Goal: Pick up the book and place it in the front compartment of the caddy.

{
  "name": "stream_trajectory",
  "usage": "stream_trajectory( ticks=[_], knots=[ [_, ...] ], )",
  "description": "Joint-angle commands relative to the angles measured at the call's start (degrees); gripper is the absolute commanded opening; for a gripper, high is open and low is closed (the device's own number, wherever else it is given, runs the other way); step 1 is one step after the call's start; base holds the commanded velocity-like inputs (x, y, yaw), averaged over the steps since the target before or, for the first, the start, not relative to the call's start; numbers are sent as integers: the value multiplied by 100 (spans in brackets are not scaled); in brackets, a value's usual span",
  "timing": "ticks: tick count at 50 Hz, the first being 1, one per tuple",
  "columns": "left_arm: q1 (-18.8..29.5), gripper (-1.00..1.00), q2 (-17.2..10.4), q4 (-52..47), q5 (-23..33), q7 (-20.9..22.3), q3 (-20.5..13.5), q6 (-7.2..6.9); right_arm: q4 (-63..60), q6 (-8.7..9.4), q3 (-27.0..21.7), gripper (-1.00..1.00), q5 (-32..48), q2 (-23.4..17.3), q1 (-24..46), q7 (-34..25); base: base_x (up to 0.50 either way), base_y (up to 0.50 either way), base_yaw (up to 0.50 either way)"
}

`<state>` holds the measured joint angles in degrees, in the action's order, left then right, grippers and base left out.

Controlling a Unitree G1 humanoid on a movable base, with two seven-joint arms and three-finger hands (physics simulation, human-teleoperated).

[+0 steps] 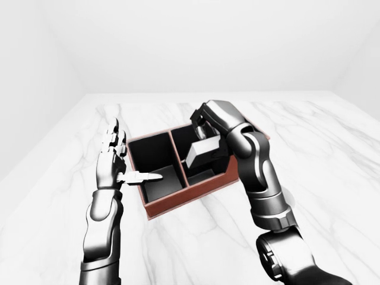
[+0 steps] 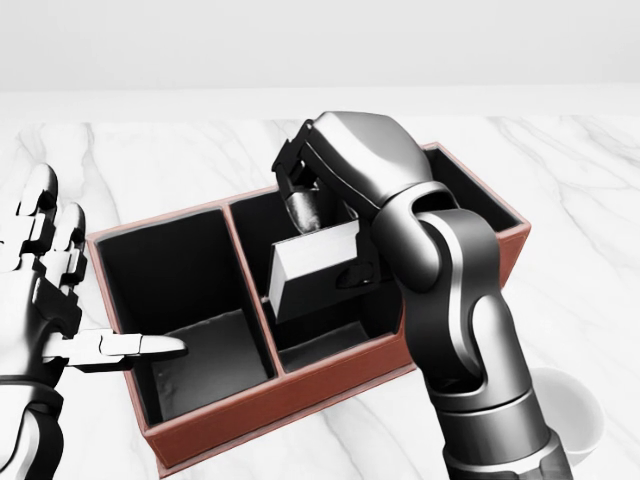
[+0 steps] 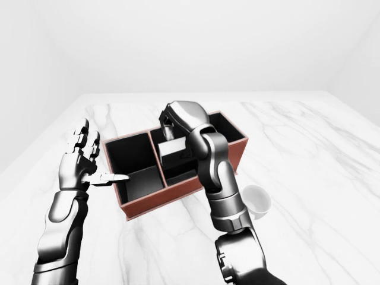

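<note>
Item 1, book: pale block, held tilted over the caddy's lower middle compartment in the head view, partly below the rim, not resting on the floor.

Item 2, right robot hand: clenched on the book's upper edge, fingers curled over it; the forearm hides much of the grip.

Item 3, left robot hand: released, fingers spread, one finger pointing over the caddy's left wall into the left compartment, touching nothing that I can make out.

Item 4, caddy: red-brown box with black lining on the marble desk; one large left compartment, two in the middle split by a low divider, another on the right.

Item 5, white cup: on the desk just beside my right arm, clear of the caddy.

Handling note: I judge the step to be lifting. I would then level the book so its long edge runs along the divider, keep it off the walls, ease it down until it sits flat, and only then let go and lift straight up.

Markings: I can read no brand, label or writing on any item.
</note>
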<state>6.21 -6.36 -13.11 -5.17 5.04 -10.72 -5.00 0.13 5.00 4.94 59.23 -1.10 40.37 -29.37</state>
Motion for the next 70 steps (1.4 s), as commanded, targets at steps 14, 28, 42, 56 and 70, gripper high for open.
stream_trajectory(
  ticks=[14,28,42,56,70],
  knots=[
    [8,100,1,45,3,-6,12,0,792,0,-83,-100,-57,-45,628,532,0,0,0],
    [33,100,-14,32,-15,-13,-13,0,1263,0,-96,-100,-136,-43,958,838,0,0,0],
    [28,100,-13,46,-15,-16,-8,0,1916,-88,-72,-100,-205,-33,1318,1178,0,0,0],
    [46,100,-26,79,-22,-20,-26,0,2997,-420,-96,-100,-278,-86,1722,1745,0,0,0],
    [57,100,-41,-12,-48,-30,-42,0,4185,-741,-89,-100,-279,-142,2322,2325,0,0,0]
  ],
)
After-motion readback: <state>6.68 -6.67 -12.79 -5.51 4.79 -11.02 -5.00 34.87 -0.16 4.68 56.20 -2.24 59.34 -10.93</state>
